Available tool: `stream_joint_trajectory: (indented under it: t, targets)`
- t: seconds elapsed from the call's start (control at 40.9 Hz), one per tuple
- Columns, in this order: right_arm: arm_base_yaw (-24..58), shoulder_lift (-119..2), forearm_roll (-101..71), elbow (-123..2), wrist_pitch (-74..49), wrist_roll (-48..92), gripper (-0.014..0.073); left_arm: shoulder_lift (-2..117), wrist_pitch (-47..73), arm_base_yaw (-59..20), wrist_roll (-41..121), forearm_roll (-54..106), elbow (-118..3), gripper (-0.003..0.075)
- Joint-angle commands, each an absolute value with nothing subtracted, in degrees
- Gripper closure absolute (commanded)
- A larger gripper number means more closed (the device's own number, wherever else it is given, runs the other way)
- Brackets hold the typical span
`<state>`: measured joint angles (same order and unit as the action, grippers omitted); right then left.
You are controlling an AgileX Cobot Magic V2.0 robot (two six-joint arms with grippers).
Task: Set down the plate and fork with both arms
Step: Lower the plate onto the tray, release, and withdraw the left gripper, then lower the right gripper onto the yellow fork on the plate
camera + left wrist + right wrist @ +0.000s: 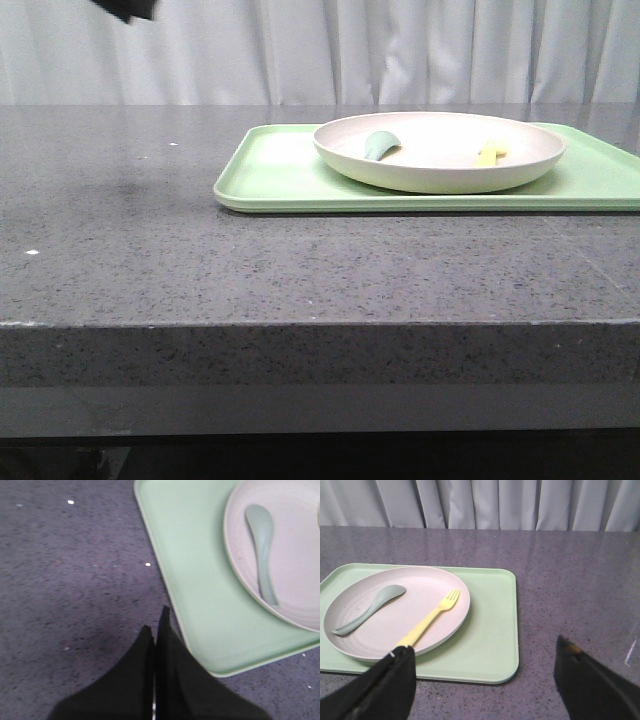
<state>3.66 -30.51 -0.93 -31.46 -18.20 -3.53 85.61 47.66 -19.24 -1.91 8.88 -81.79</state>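
Observation:
The cream plate (440, 165) lies on the light-green tray (275, 175) at the right of the table. The pale-yellow fork (490, 152) lies in the plate's right side; in the right wrist view the fork (432, 615) points its tines away from the fingers. A teal spoon (380, 146) lies in the plate's left side. My left gripper (156, 625) is shut and empty above the bare table, beside the tray's (195, 580) near left corner. My right gripper (482, 655) is wide open, above the tray's (492, 630) right end; one finger overlaps the fork's handle end.
The dark speckled stone table (120, 250) stretches left of the tray, its front edge near the camera. A pale curtain (400, 50) hangs behind. A black arm part (130, 8) shows at the top left.

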Motion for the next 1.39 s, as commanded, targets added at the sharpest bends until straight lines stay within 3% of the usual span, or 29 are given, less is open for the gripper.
stream_joint_trajectory:
  t: [0.0,0.293,0.538,0.758,1.027,1.198,1.369]
  targets:
    - [3.6,-30.9,-0.3,-33.5,-13.8,-3.2,0.0001,76.6,37.5,-16.6,-1.6,8.8,-75.1,0.0738]
    - [3.6,-31.2,-0.4,-33.5,-13.8,-3.2,0.0001,52.7,16.1,-13.4,-1.3,5.5,-47.6,0.0738]
    - [3.7,-35.4,-0.7,-33.5,-13.8,-3.2,0.0001,32.6,13.8,-13.4,-1.3,4.1,-32.2,0.0738]
    - [4.3,-44.8,-9.0,-39.0,-16.4,-3.2,0.0001,16.9,13.8,-13.4,-1.3,4.1,-25.3,0.0738]
    - [13.0,-66.3,-14.3,-58.9,-30.6,-3.8,0.0020,12.5,13.6,-13.4,-1.3,4.1,-23.9,0.0738]
    - [13.1,-80.5,-14.5,-72.2,-41.4,-5.7,0.0123,12.5,13.6,-13.4,-1.3,4.1,-23.9,0.0738]
    - [13.1,-90.3,-14.1,-80.6,-46.4,-7.0,0.0129,12.5,13.6,-13.4,-1.3,4.1,-23.9,0.0738]
